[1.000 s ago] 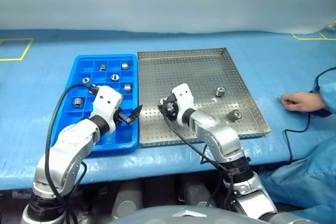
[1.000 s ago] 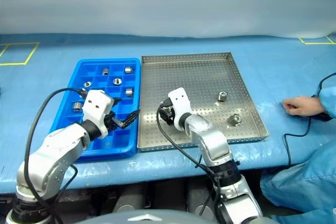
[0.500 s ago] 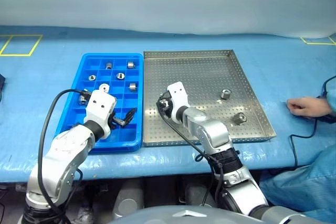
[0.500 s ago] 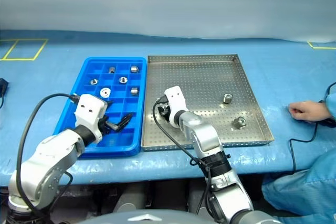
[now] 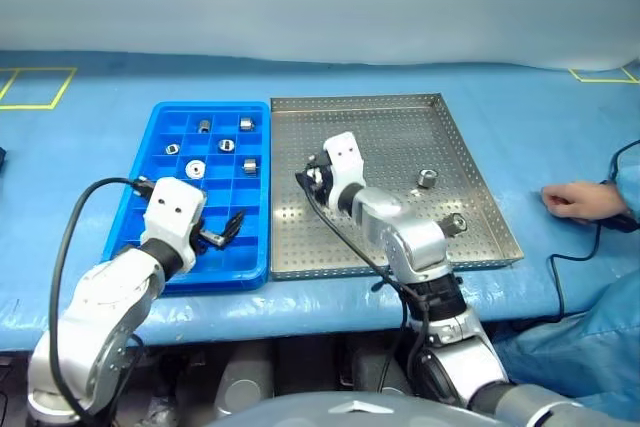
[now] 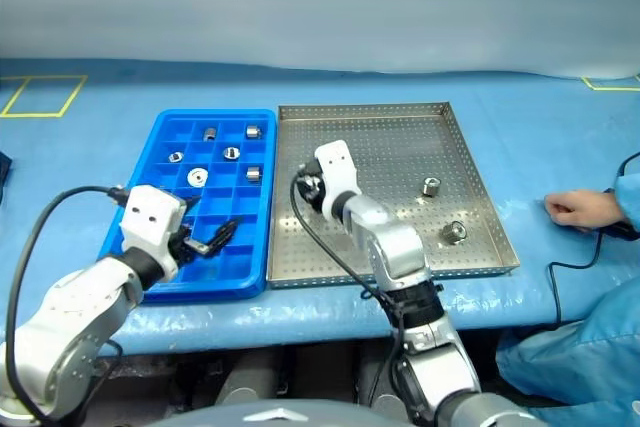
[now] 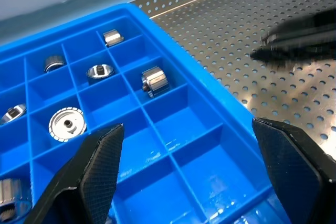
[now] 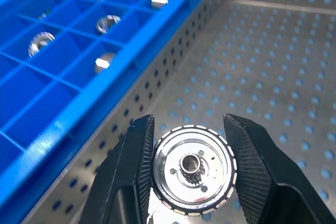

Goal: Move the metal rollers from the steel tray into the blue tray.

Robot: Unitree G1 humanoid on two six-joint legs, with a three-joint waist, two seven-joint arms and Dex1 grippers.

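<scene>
The steel tray lies right of the blue tray. My right gripper is shut on one of the metal rollers and holds it just above the steel tray's left part, close to the blue tray's rim. Two more rollers rest on the steel tray's right side. Several rollers sit in the blue tray's far compartments. My left gripper hangs open and empty over the blue tray's near right compartments.
A person's hand rests on the light-blue table cover right of the steel tray, with a black cable trailing over the table edge. Yellow tape marks lie at the far left.
My right gripper has shut on a roller and lifted it off the steel tray's floor, shifting toward the blue tray. My left arm has drawn back a little, still open.
</scene>
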